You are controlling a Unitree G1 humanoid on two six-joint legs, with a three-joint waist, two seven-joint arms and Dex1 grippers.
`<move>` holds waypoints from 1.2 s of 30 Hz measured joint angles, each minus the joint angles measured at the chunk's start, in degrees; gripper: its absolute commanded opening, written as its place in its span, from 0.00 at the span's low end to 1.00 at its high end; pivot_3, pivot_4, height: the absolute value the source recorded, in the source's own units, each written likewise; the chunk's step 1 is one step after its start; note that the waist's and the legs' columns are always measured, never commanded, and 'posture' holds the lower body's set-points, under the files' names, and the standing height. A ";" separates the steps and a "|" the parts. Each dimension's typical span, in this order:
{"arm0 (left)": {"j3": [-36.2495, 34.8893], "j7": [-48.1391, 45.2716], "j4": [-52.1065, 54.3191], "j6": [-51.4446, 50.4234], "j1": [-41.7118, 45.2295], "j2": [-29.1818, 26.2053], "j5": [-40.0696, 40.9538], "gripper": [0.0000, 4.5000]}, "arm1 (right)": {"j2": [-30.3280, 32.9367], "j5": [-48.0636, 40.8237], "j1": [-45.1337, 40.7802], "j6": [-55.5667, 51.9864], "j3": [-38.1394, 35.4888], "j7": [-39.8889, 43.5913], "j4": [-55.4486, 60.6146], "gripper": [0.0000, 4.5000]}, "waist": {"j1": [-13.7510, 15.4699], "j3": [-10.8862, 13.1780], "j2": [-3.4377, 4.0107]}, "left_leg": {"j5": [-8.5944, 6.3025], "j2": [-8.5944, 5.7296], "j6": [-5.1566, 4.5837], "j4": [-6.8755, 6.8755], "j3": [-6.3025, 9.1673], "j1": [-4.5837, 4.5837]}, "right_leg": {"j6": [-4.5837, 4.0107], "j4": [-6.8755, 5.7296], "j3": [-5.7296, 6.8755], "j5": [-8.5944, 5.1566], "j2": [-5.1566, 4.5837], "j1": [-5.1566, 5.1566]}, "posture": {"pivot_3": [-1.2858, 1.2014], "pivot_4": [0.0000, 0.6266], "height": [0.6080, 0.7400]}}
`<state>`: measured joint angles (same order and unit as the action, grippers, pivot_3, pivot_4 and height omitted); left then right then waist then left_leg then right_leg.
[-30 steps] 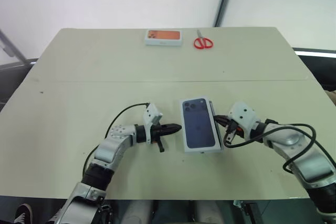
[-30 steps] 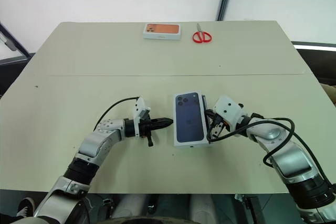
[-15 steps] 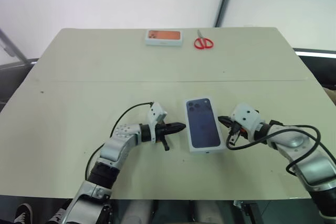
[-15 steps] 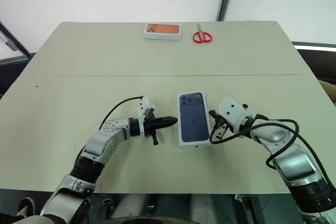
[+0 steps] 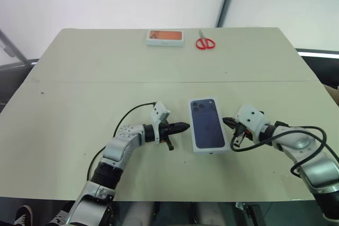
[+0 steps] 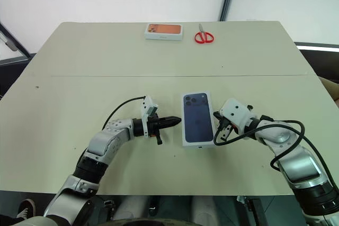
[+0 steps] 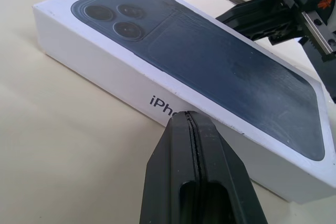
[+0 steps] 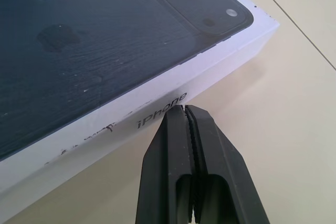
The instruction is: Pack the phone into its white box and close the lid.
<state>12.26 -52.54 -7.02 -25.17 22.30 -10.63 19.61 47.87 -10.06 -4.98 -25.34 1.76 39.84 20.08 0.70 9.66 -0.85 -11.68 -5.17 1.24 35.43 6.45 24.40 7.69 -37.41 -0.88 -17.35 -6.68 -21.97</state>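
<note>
Shifted slightly rightward, the lid (image 5: pixel 208 125) covers its box squarely. Both pinched-shut claws, left claw (image 5: pixel 185 127) and right claw (image 5: pixel 224 120), flank it on open desk (image 5: pixel 79 78); wrist views reveal side lettering.

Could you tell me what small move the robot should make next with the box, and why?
Probably draw both grippers back from the box. The lid already sits squarely on it, picture up, and the left gripper and right gripper are shut at its long sides, holding nothing, so the packing looks done.
</note>
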 measured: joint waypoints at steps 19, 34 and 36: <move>0.41 1.54 1.01 -0.37 -0.10 0.47 -0.56 0.00 | -1.38 3.34 -0.01 0.08 0.28 0.95 -0.58 0.01 | -0.03 0.00 0.00 | 0.00 0.00 0.00 0.00 0.00 0.00 | 0.00 0.00 0.00 0.00 0.01 0.00 | 0.52 0.24 1.00; -6.56 3.02 -4.77 -0.20 12.24 2.49 2.43 0.00 | -2.50 0.72 -9.51 -0.55 -4.31 2.48 -5.20 0.01 | 0.00 0.01 -0.02 | 0.01 -0.01 0.01 0.08 0.01 0.01 | 0.02 -0.02 0.04 0.00 0.01 0.04 | 0.52 0.24 1.00; -6.09 2.93 -6.96 1.09 13.81 4.64 2.24 0.00 | -4.23 0.22 -10.46 -0.69 -4.15 2.23 -5.44 0.01 | -0.05 0.01 -0.02 | 0.01 -0.01 0.01 0.08 0.00 0.01 | 0.02 -0.01 0.04 0.00 0.02 0.04 | 0.52 0.24 1.00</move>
<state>6.17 -49.61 -13.98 -24.08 36.11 -5.98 21.85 43.64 -9.84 -15.44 -26.04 -2.39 42.07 14.64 0.65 9.67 -0.88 -11.67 -5.17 1.26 35.51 6.46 24.41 7.71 -37.42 -0.83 -17.35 -6.66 -21.93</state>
